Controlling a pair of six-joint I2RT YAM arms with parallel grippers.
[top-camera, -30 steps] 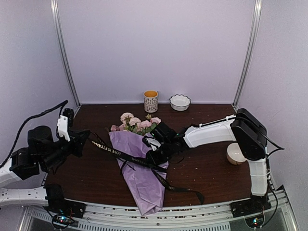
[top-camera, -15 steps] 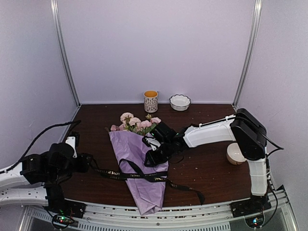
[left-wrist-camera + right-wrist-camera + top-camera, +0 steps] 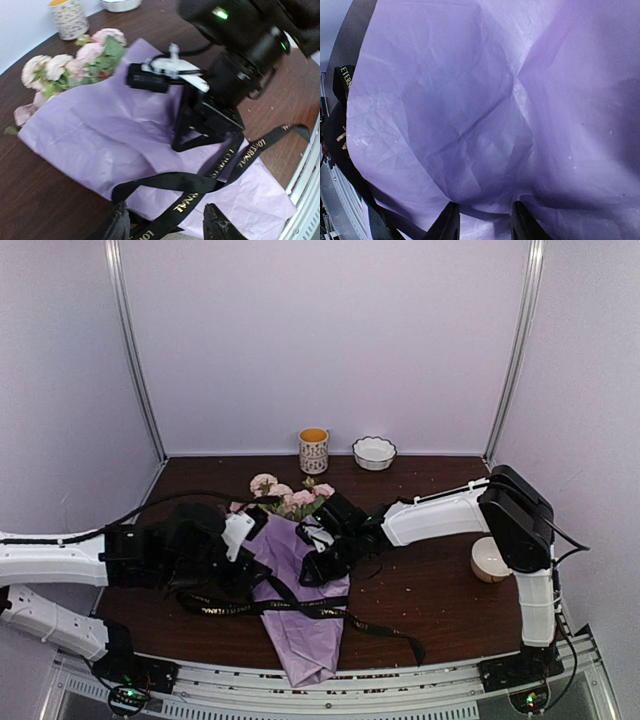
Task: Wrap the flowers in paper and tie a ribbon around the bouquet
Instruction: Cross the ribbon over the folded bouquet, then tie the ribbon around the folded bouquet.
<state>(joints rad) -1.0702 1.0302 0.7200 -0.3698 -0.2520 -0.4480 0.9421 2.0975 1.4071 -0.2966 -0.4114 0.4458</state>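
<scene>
The bouquet point(image 3: 300, 625) lies on the table, a cone of lilac paper point(image 3: 115, 125) with the pink flowers point(image 3: 290, 498) sticking out at the far end. The black ribbon point(image 3: 230, 608) lies slack across the cone and trails off both sides. My left gripper point(image 3: 255, 578) hovers at the cone's left edge, open. In the left wrist view the lettered ribbon point(image 3: 200, 192) runs loose between its fingers point(image 3: 117, 226). My right gripper point(image 3: 312, 568) sits on the cone's right side. Seen from the right wrist, my right gripper point(image 3: 484, 222) is part open over a bunched fold of the paper point(image 3: 470, 125).
A patterned cup point(image 3: 314, 451) and a white scalloped bowl point(image 3: 374, 452) stand at the back of the table. Another small bowl point(image 3: 488, 560) sits by the right arm's base. The metal rail point(image 3: 400, 695) runs along the table's near edge.
My left arm swung in from the far left to the bouquet, leaving the ribbon end behind. Its jaws opened and the ribbon went slack across the paper. The right arm has not moved.
</scene>
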